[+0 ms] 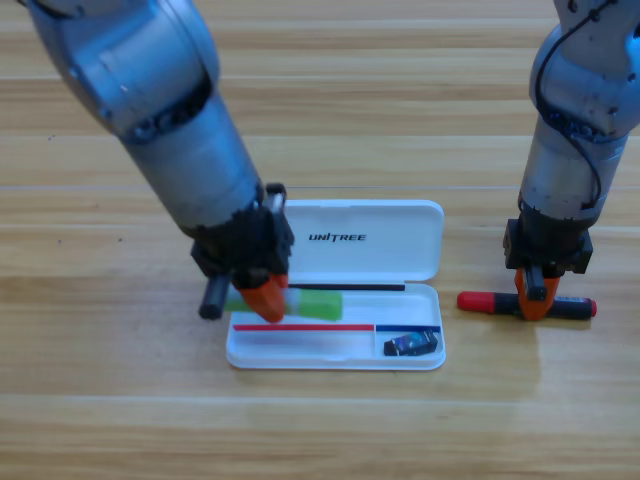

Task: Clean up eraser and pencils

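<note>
Pencils first: the left tool (264, 297), arm slanting down, pinches the green pencil (312, 304) over the white case (335, 352); the right tool (537, 297), arm upright, straddles the black pencil (480, 302) on the worktop (100, 400). The eraser (412, 344) lies inside.

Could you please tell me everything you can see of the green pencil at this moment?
The green pencil is a pale green-white stick with a brighter green right end, plastic by its look. It is held level in the air, lengthwise above the left wall of the open white case, its right part over the case's long tray. The left gripper holds its left part and hides it there; the orange fingers cover the contact. The dark stub to the left is part of the gripper.
</note>
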